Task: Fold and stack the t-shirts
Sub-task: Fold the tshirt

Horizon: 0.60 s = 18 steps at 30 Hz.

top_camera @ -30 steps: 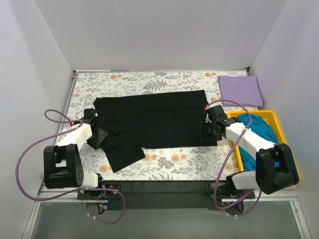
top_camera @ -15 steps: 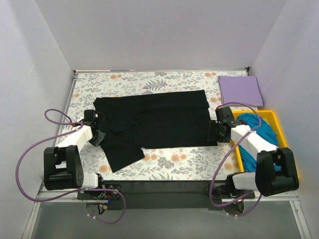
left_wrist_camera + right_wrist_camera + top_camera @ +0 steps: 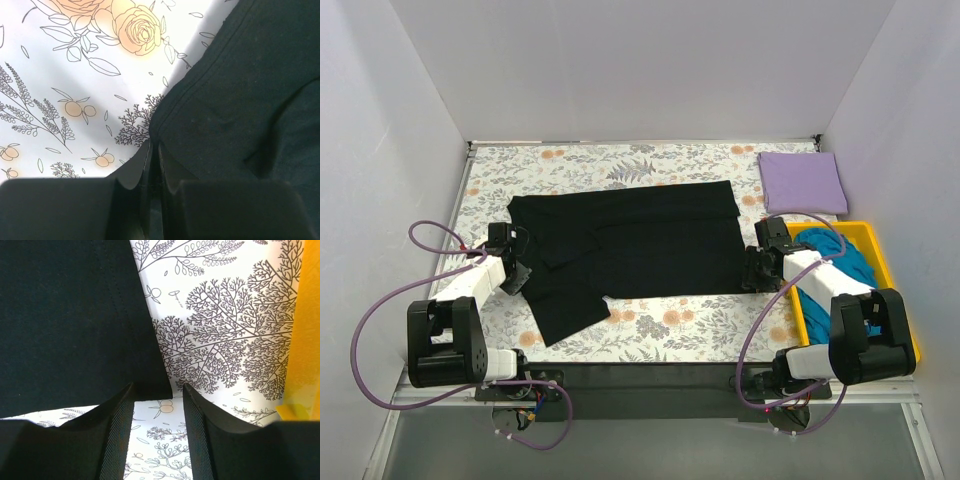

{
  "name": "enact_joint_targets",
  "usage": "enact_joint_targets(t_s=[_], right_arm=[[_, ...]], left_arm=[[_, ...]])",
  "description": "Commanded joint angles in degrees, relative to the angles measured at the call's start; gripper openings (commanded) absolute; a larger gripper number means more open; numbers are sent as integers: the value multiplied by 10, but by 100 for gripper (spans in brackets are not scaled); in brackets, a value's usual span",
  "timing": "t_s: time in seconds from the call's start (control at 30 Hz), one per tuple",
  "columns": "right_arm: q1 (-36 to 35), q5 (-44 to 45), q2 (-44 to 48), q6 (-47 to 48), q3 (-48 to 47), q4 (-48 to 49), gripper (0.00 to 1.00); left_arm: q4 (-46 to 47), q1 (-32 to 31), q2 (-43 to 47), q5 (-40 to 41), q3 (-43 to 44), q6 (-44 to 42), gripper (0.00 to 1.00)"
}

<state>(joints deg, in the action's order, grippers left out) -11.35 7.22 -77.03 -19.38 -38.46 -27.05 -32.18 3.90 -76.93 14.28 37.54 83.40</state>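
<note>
Since a second earlier the right claw (image 3: 757,268) had slid off the black shirt (image 3: 640,245) toward 3 o'clock and now sat at the shirt's 4 o'clock corner, while the left claw (image 3: 516,272) had barely shifted at the 8 o'clock sleeve. The black shirt lay spread flat at the middle of the floral cloth (image 3: 620,165), partly folded along its far side. A folded lavender shirt (image 3: 802,181) rested at 1 o'clock and a teal shirt (image 3: 840,255) was bunched in the yellow tray (image 3: 865,228) at 3 o'clock. Seen from the right wrist, the right claw's jaws stood apart with the shirt's corner lying just between them, not yet gripped. Seen from the left wrist, the left claw's jaws were pressed together right at the shoulder end of the sleeve (whether any cloth was actually caught between them I could not tell). The likely trouble lay in both grips. If the right jaws closed low, they could pinch the floral cloth along with the corner and drag it up. If they closed a little toward 3 o'clock, they might miss the hem altogether. A thin hold on the left could let the sleeve slip free mid-fold, leaving the shirt skewed.
</note>
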Motion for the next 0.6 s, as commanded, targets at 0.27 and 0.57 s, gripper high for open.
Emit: enact_joint_targets(t_s=[0.27,0.57], right_arm=[[1,1,-32,-12,31,6,34],[1,27,-2,8,-4,-26,1]], left_arm=[[-29,-1,14,4,17,10,0],[-74,-1,27,28,65,5,0]])
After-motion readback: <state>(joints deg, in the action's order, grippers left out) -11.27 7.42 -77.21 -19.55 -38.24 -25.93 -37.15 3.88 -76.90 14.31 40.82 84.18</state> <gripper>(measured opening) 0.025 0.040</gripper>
